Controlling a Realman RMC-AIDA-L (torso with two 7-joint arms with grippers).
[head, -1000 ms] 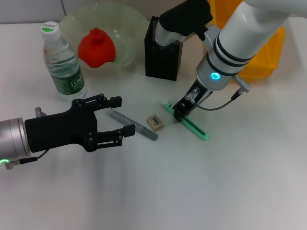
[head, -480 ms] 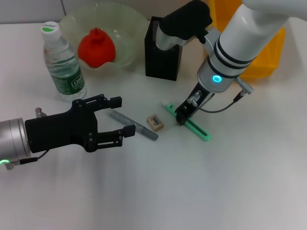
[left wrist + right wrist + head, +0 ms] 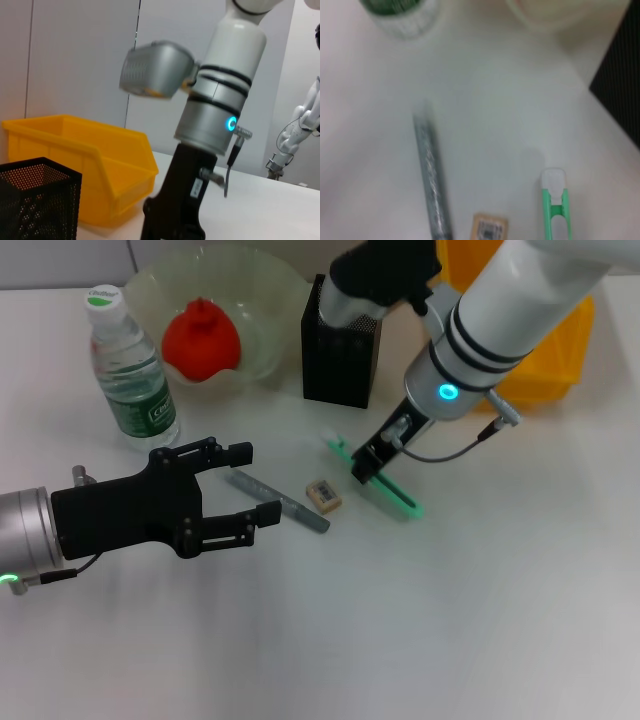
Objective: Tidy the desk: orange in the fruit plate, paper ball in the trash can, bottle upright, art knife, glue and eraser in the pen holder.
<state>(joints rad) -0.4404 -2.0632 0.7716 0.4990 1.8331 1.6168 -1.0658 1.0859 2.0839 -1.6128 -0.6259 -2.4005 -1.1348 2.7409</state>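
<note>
the right gripper is clenched mid-shaft on the green art knife, which looks light, stiff and slippery; the left gripper hangs released.

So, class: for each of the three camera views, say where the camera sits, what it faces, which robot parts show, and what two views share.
Head view: above, looking down at the table; both arms show, left gripper open, right gripper on the green art knife.
Left wrist view: low, facing across the table at the right arm, the yellow bin and the pen holder.
Right wrist view: looking down; no robot parts.
Shared: art knife, eraser, grey glue stick in head and right wrist views.
</note>
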